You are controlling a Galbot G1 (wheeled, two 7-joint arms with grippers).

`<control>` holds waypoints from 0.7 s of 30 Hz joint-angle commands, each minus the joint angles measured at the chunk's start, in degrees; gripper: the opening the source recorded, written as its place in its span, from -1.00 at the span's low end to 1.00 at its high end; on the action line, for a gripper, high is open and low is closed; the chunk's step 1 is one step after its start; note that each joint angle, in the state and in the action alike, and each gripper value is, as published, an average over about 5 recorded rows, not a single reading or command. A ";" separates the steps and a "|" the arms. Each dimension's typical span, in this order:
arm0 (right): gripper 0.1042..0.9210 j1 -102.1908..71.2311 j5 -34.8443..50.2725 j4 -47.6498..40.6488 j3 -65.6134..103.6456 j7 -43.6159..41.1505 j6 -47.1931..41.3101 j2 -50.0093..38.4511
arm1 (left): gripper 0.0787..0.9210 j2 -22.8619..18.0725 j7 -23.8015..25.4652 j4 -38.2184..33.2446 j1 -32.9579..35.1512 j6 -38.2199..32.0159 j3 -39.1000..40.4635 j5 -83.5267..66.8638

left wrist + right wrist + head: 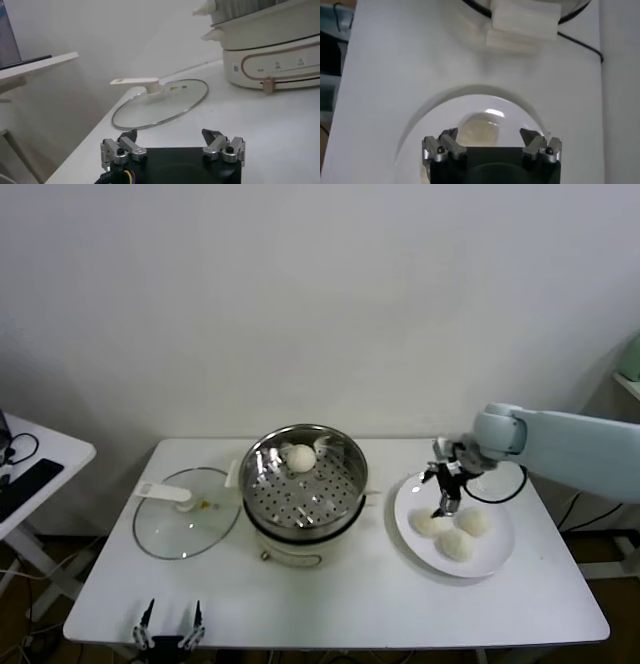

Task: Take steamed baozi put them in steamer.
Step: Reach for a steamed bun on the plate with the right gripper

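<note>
One baozi (300, 457) lies inside the shiny steel steamer (268, 484), at its far side. Three more baozi (457, 544) lie on a white plate (500, 556) to the right of the steamer. My right gripper (446, 506) is open and empty, just above the plate beside the nearest-left bun (427, 524). In the right wrist view the gripper (490, 134) hangs over the plate (420, 135) with a bun (477, 131) between its spread fingers. My left gripper (170, 618) is parked, open and empty, at the table's front left edge; it also shows in the left wrist view (170, 135).
A flat glass lid (185, 526) with a white handle lies left of the steamer, also in the left wrist view (160, 102). The cooker base (272, 60) stands to the right of it. A side table (30, 474) stands far left. A black cable (510, 489) runs behind the plate.
</note>
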 commanded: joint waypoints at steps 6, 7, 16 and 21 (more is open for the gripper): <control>0.76 -7.75 -4.63 -2.87 4.54 1.95 -4.20 -0.54 | 0.77 -0.07 -0.12 0.42 0.01 -0.25 -0.31 0.32; 0.76 -8.08 -4.91 -3.45 4.73 1.85 -4.07 -0.28 | 0.77 -0.09 -0.12 0.41 0.04 -0.26 -0.31 0.33; 0.76 -11.51 -6.68 -7.86 7.07 1.52 -3.12 1.46 | 0.77 -0.08 -0.20 0.79 0.03 -0.33 -0.47 0.34; 0.76 -12.47 -7.05 -8.68 7.49 1.08 -2.92 2.17 | 0.77 -0.08 -0.25 0.95 0.01 -0.27 -0.46 0.46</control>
